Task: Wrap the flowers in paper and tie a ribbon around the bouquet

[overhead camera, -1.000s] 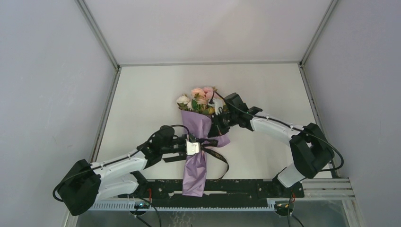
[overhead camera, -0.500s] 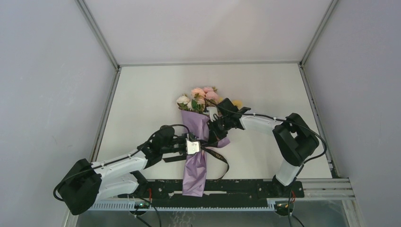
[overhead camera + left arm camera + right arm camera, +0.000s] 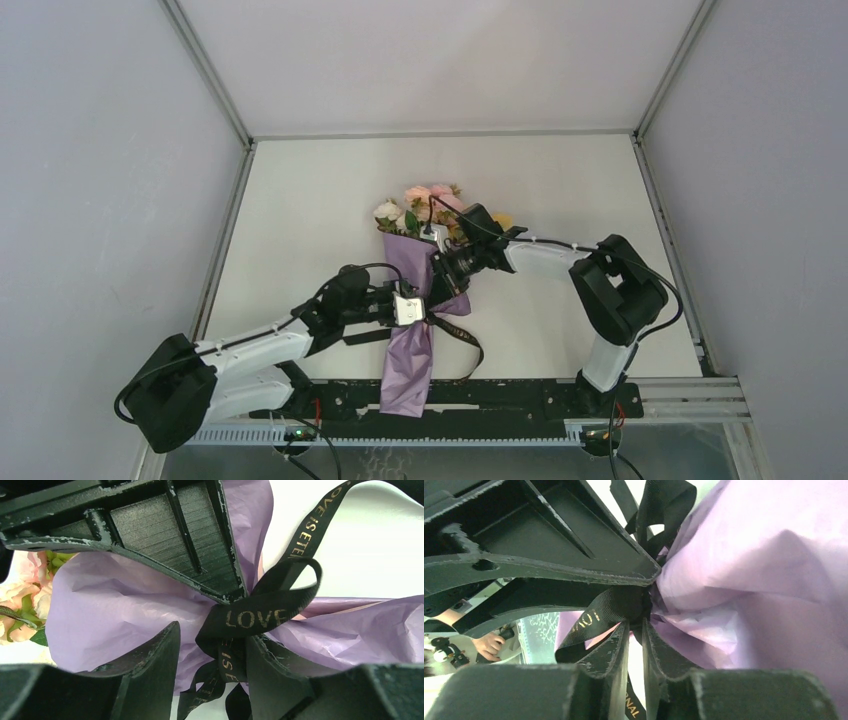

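Near the front edge of the table [image 3: 300, 200], about halfway between its left and right edges, lies the bouquet [image 3: 415, 262]. Its flowers [image 3: 425, 197] point to the far edge, and the tail of the lilac paper [image 3: 405, 370] reaches over the front edge and the black rail [image 3: 520, 395] there.

My left gripper [image 3: 245, 617] comes from the left side and stands part open at the bouquet's narrow waist. One finger is on the flower side of the knot of the black ribbon [image 3: 255, 617] and the other finger is on the paper tail side. The ribbon has gold letters; I can read "LOVE" on the knot. A loop stands up beside the knot, and one long end curls on the table to the right of the paper tail.

My right gripper [image 3: 649, 600] comes from the right, just beside the flowers, and its fingers are around a strand of the ribbon close to the gathered paper. I cannot tell if these fingers press the strand or only stand around it.
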Controlling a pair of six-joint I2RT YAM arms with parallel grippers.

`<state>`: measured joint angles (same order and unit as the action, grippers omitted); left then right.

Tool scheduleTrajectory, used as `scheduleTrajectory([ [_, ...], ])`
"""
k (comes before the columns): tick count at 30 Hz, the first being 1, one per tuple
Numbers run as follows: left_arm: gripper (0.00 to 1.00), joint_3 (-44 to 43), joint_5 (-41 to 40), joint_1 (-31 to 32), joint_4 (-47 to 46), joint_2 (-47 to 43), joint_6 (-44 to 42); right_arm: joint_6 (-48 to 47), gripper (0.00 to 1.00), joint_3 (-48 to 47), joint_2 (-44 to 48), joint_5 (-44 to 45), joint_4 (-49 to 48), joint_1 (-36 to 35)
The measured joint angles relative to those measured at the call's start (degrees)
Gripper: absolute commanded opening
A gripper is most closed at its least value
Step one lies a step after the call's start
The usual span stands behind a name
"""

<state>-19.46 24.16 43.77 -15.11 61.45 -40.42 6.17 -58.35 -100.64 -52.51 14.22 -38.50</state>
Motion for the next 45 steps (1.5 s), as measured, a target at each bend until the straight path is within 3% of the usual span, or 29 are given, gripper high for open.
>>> scheduleTrajectory([
  [8,0.53,0.00,-0.15,0.00,-0.46,0.07,0.00,1.62,0.33,0.11,-0.50,-2.03,-3.98,-0.13],
  [10,0.41,0.00,-0.35,0.02,-0.48,0.07,0.02,1.68,0.33,0.11,-0.66,-1.53,-4.59,-0.17],
  [13,0.16,0.00,-0.83,0.00,-0.57,0.07,0.26,1.66,0.33,0.11,-0.87,-0.20,-4.66,-0.28],
  [17,0.00,0.00,-1.38,0.00,-0.68,0.07,0.20,1.33,0.32,0.13,-0.87,1.55,-4.63,-0.37],
  [30,0.00,0.00,-1.25,0.00,-0.63,-1.11,-0.07,-3.43,0.39,0.24,1.95,5.11,-0.57,2.80],
  [38,0.00,0.00,-1.07,0.00,-0.70,-1.18,-0.04,-4.39,0.37,0.26,2.99,4.96,-2.54,1.20],
  [45,0.00,0.00,-1.09,0.00,-0.72,-1.18,-0.02,-4.37,0.44,0.28,1.86,3.72,-4.26,-0.15],
])
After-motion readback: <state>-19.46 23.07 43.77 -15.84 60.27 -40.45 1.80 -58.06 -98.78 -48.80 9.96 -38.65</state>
